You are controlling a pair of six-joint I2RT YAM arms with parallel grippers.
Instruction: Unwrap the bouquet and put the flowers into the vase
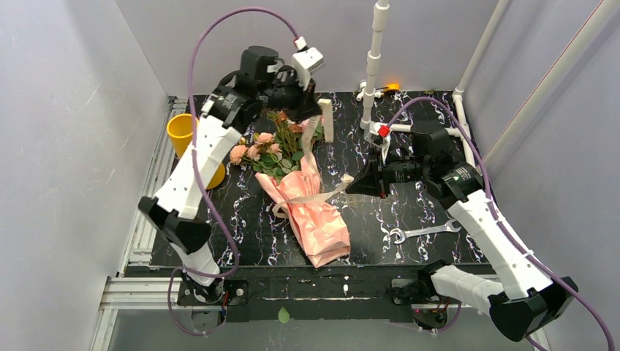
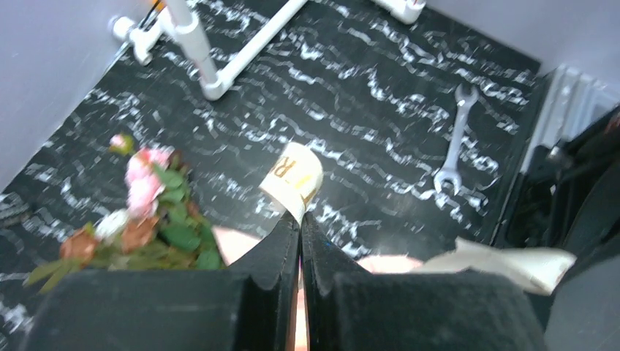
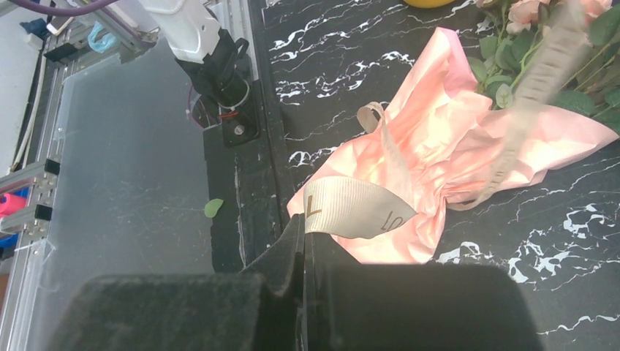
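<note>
Vase (image 1: 180, 130): mustard-yellow, upright at the left edge of the bench (image 1: 409, 212) toward the far-left corner, partly hidden behind the left arm. Left claw (image 1: 316, 111): raised above the far middle, fingers pressed together on one end of the beige ribbon (image 1: 327, 121), which hangs lifted off the surface. Bouquet (image 1: 292, 183): lying on its side at mid-bench. Flowers (image 1: 267, 150) point toward the far-left corner, close beside the vase. Crinkled pink paper (image 1: 322, 223) runs down to the near edge, loose and partly spread. The ribbon loops across the paper's middle. Right claw (image 1: 357, 183): raised, just right of the paper, fingers closed on the ribbon's other end. Wrench (image 1: 424, 232): flat on the bench, toward the near-right corner, apart from everything else.
</note>
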